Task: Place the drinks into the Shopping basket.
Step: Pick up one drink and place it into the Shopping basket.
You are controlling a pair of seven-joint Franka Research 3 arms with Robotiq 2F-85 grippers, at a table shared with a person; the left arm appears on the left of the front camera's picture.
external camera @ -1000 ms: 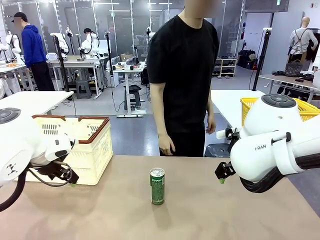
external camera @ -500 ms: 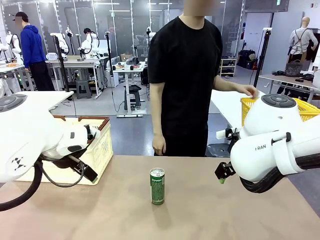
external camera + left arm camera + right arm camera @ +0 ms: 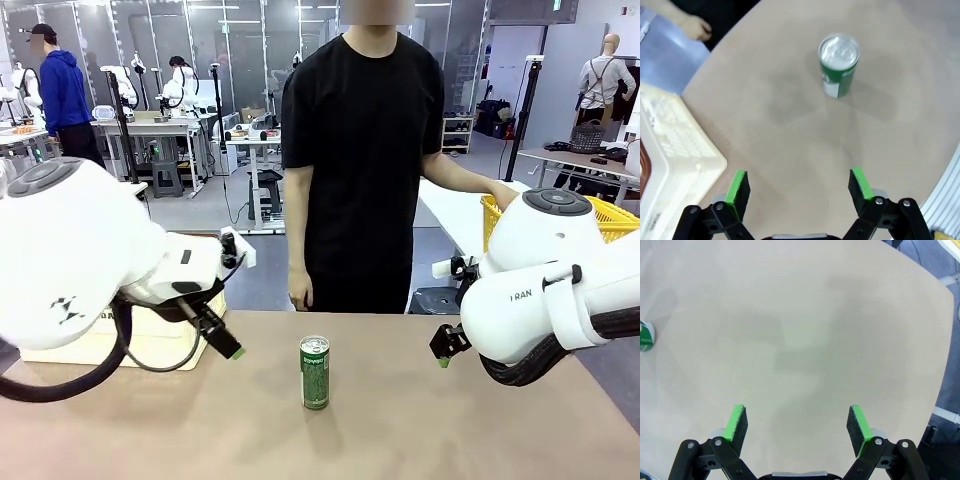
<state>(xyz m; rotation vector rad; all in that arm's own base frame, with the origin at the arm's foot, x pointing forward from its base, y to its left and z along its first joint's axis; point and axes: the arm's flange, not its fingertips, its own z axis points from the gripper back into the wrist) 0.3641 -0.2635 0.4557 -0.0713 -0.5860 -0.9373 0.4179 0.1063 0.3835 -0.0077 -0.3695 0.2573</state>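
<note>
One drink, a green can [image 3: 314, 372], stands upright on the tan table [image 3: 400, 430] near the middle front. From above it is a green can [image 3: 838, 65] with a silver lid, well ahead of my open left gripper [image 3: 800, 187], which holds nothing. In the front view the left gripper [image 3: 232, 350] hangs just left of the can. The cream Shopping basket [image 3: 150, 338] sits at the table's left, mostly hidden behind my left arm; its corner [image 3: 670, 150] lies beside my left fingers. My right gripper [image 3: 443, 356] hovers open and empty over bare table [image 3: 799, 429]; the can's edge [image 3: 645, 335] shows far left.
A person in black stands at the table's far side, one hand [image 3: 298, 297] hanging at the edge, the other hand [image 3: 500, 192] on a bright yellow mesh basket [image 3: 612, 215] behind my right arm. The table's rounded edge [image 3: 940, 340] runs on the right.
My left arm has swung right toward the green can and now covers most of the cream basket. The person's hand has reached over to the yellow basket. My right arm has not moved.
</note>
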